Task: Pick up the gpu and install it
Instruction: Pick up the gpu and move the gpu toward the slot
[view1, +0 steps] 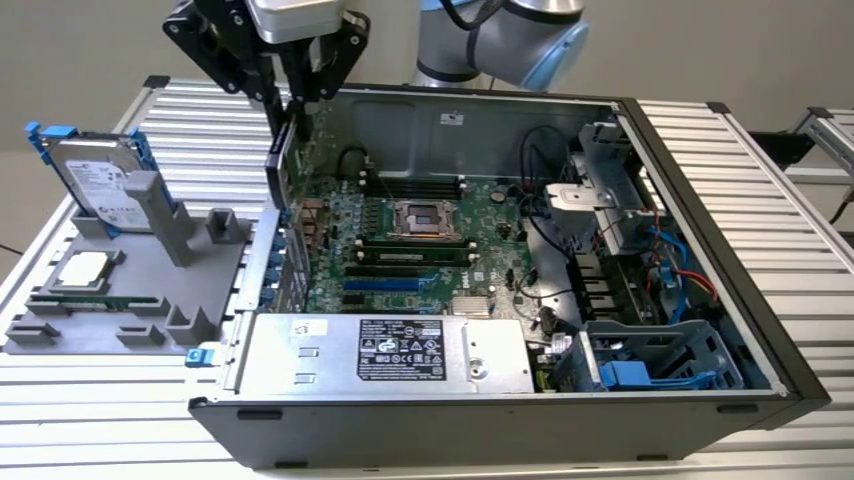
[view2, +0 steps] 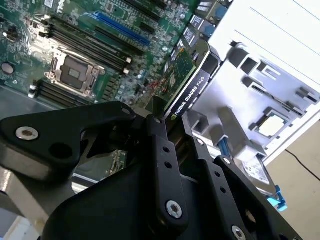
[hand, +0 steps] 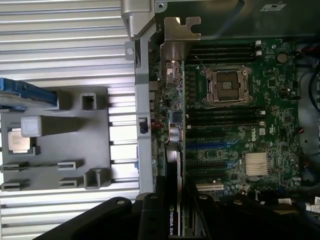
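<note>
Ribbed aluminium surface (view1: 747, 180) carrying an open computer case (view1: 467, 430). Power supply (view1: 387, 350) nearest, motherboard (view1: 414, 250) beyond it, pale wall (view1: 80, 50) farthest. Grey holder (view1: 80, 330) lies at the case's 9 o'clock. At 11 o'clock in the exterior view, the pincer (view1: 284, 100) is pinching the gpu (view1: 276, 165), which hangs edge-on directly beneath it over the motherboard's edge, beside the case wall.

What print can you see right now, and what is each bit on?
gpu, gripped in the tool: white lettering along its black edge, a product marking that I am not quoting.
Power supply: large black-and-white label, print too small to read.
Hard drive: white label, too small to read.
Motherboard: one white printed mark, and tiny legends too small to read.
</note>
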